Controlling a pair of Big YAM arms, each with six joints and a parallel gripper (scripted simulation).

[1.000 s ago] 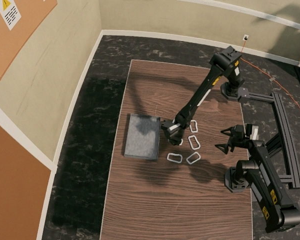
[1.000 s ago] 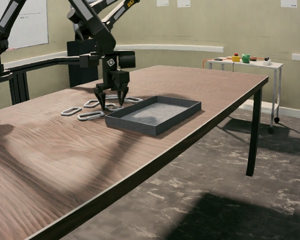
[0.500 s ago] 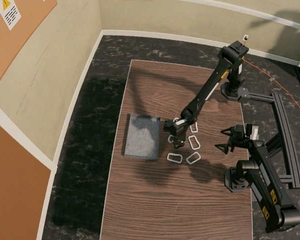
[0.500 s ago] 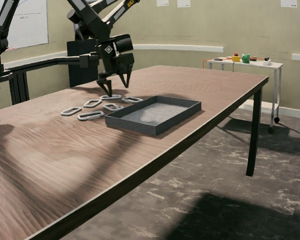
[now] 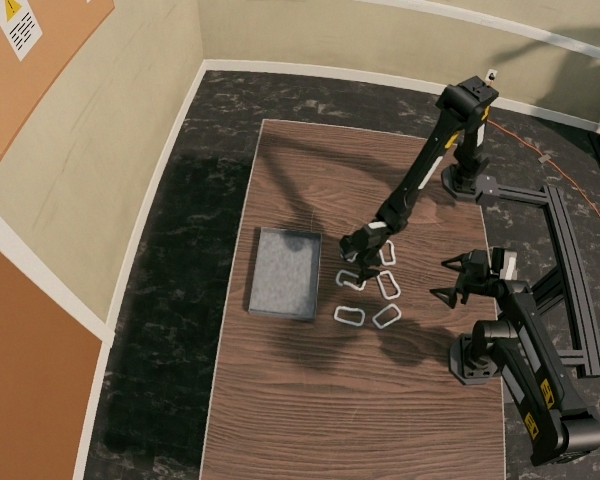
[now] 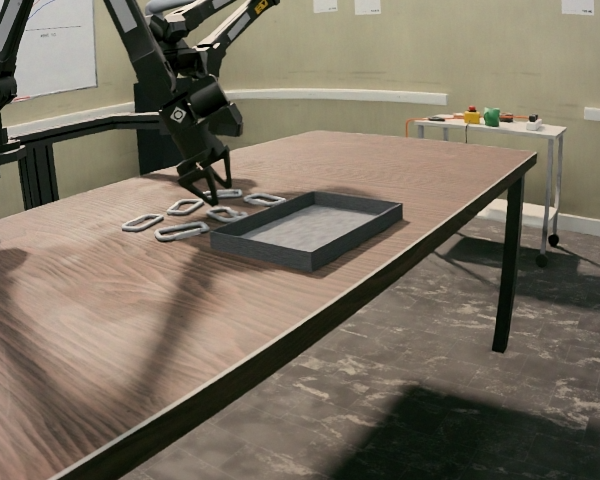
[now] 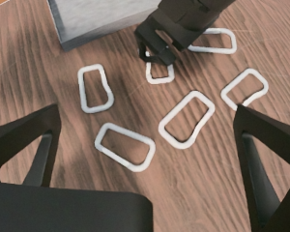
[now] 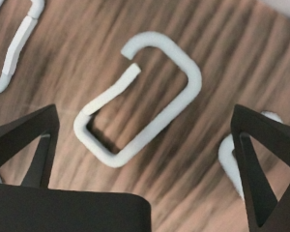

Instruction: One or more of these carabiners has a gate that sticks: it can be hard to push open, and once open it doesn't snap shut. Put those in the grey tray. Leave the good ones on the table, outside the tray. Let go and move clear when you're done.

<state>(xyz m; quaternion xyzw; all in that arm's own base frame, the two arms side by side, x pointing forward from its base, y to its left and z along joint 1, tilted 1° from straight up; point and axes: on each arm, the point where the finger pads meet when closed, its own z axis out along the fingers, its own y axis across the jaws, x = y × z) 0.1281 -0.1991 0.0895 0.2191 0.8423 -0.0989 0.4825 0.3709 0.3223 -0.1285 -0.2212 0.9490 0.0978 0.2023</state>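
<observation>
Several white carabiners lie on the wooden table right of the grey tray (image 5: 285,273), which is empty. My right gripper (image 5: 359,269) is open and hovers just above one carabiner (image 5: 350,279). In the right wrist view this carabiner (image 8: 139,100) lies flat between the spread fingers with its gate bent inward and standing open. It also shows in the left wrist view (image 7: 159,72), partly under the right gripper (image 7: 155,52). My left gripper (image 5: 447,281) is open and empty, held above the table near its right edge, apart from the carabiners.
Other carabiners lie around it (image 5: 387,252) (image 5: 388,284) (image 5: 349,315) (image 5: 386,315); one more (image 7: 214,41) lies behind the right gripper, mostly hidden in the top view. The tray's wall (image 6: 259,248) stands close beside the nearest carabiners.
</observation>
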